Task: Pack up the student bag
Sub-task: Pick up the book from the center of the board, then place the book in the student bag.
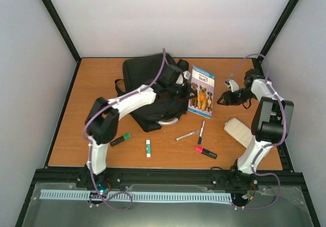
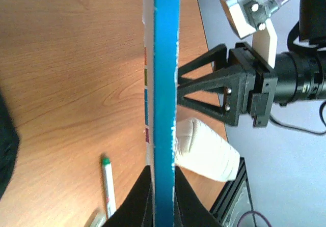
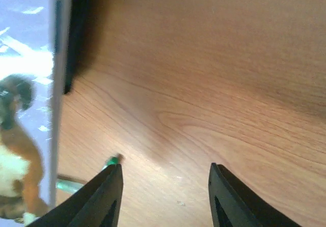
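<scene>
The green marker (image 1: 120,139) and a white stick with a green cap (image 1: 148,147) are lying on the wooden table (image 1: 76,130), front left. Behind them, the student bag (image 1: 145,82) is lying at the rear, left of centre, with the left arm reaching across it.

Just past the bag's right edge, the left gripper (image 2: 164,186) is clamping the dog book (image 1: 201,90). In the left wrist view its two fingers are pressing on either face of the blue cover, which is seen edge-on. Whether the book is clear of the table cannot be told.

In front of the book, a silver pen (image 1: 187,134), a blue pen (image 1: 201,131) and a pink highlighter (image 1: 206,152) are lying apart from one another.

Right of the book, the right gripper (image 3: 165,173) is hovering over bare wood with its fingers spread apart and gripping nothing. The cream pencil case (image 1: 237,131) is lying near the right arm.
</scene>
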Robot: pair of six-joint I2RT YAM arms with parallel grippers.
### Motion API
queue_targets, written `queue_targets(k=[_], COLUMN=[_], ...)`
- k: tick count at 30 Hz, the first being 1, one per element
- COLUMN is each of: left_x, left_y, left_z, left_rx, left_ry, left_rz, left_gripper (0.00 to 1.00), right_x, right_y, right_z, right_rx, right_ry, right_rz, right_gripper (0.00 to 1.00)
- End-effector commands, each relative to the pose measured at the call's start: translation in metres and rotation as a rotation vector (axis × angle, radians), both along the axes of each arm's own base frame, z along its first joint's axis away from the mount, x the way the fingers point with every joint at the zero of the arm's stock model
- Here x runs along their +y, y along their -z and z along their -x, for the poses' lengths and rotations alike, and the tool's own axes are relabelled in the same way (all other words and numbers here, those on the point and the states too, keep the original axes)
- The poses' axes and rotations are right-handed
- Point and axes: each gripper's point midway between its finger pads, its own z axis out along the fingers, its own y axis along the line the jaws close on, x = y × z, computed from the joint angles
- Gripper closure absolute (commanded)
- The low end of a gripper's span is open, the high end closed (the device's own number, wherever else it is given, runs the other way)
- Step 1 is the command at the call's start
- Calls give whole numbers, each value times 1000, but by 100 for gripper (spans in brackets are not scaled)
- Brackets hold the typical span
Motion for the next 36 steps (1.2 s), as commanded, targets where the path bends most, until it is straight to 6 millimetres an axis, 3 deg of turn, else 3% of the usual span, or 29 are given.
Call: queue_targets(k=[1, 5, 10, 15, 19, 23, 27, 32, 36], left_x=[53, 105, 165, 216, 251, 276, 288, 292, 293], left_y=[-43, -65, -71, -69, -59, -45, -39, -38, -42], left_z=[11, 31, 64, 97, 120, 143, 161, 178, 188], left_rx=[-130, -166, -164, -156, -96, -20, 26, 58, 61], left_ry=[-5, -23, -34, -81, -135, -165, -172, -163, -156], left_rz=[-88, -112, -162, -193, -253, -341, -375, -368, -347], left_gripper=[99, 99, 99, 99, 99, 99, 99, 99, 99], right_x=[18, 32, 65, 116, 170, 220, 253, 274, 279], right_y=[-48, -71, -84, -82, -74, -60, -49, -23, -5], right_z=[-1, 0, -1, 0, 19, 37, 40, 34, 24], right_rx=[-144, -216, -270, -352, -450, -511, -558, -557, -565], right_ry=[-72, -134, -243, -433, -671, -881, -987, -1050, -1051], right_rz=[-81, -116, -95, 58, 171, 237, 283, 349, 410], right_gripper=[48, 45, 44, 40, 37, 37, 36, 37, 36])
